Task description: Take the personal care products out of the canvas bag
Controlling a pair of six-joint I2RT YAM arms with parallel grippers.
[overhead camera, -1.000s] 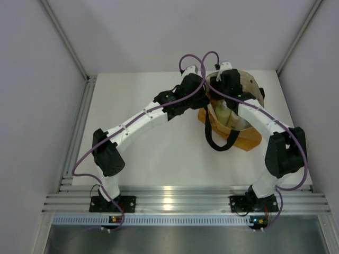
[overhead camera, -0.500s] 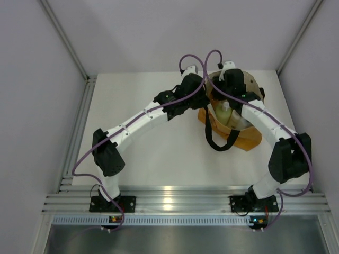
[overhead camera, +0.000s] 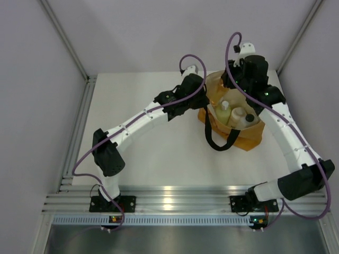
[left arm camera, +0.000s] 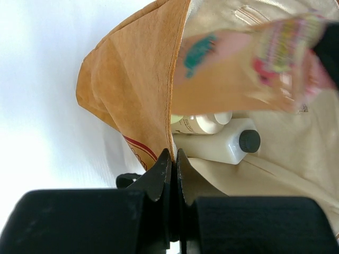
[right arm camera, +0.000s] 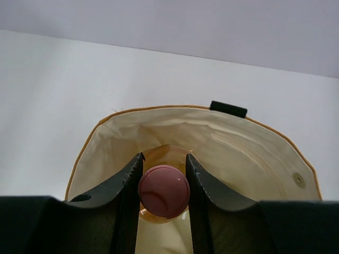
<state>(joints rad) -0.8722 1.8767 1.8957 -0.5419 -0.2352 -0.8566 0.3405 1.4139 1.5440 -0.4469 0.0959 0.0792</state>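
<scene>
1. Bag sits right of centre on the table, mouth open. Left gripper is pinched tight on its rim.
2. Right gripper is clamped on the pink cap of the orange bottle, which hangs over the bag mouth.
3. Best move, likely: lift straight up until the base clears the rim, left pinning the cloth, then carry sideways to the table. Cap-only grip, so go slow, no swing.
4. Three bottles lie inside: white, yellow-green, cream.
5. Orange bottle's label shows teal and pink print, too blurred to read.

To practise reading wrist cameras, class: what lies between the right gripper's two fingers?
The pink cap of the orange bottle, clamped in the right gripper over the open canvas bag; the right wrist view shows it.
</scene>
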